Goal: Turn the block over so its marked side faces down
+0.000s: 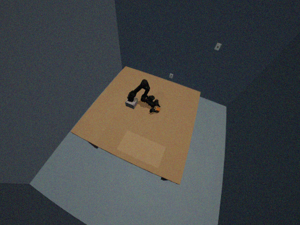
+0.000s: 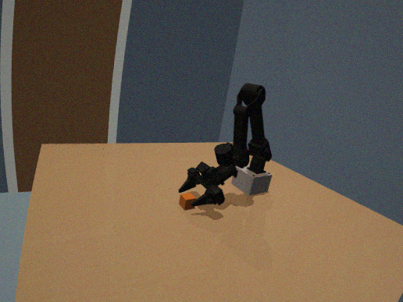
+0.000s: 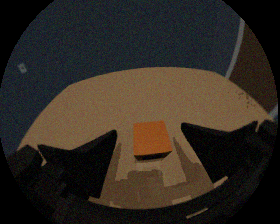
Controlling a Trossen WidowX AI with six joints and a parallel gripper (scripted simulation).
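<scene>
An orange block (image 1: 157, 109) (image 2: 187, 200) (image 3: 151, 138) rests on the wooden table (image 1: 174, 124) (image 2: 117, 244) (image 3: 100, 100). Its top face is plain orange in the wrist view, and the side toward the gripper is in dark shade. No marked side can be made out. My gripper (image 2: 186, 198) (image 3: 149, 130) is wide open and low over the table. In the wrist view one finger stands to the left of the block and one to the right, with a gap on each side. The block's underside and far side are hidden.
The arm's grey base (image 1: 131, 103) (image 2: 251, 181) stands on the table behind the gripper. A paler rectangle (image 1: 142, 148) shows on the table near its front edge in the top view. The table's far edge crosses the wrist view beyond the block.
</scene>
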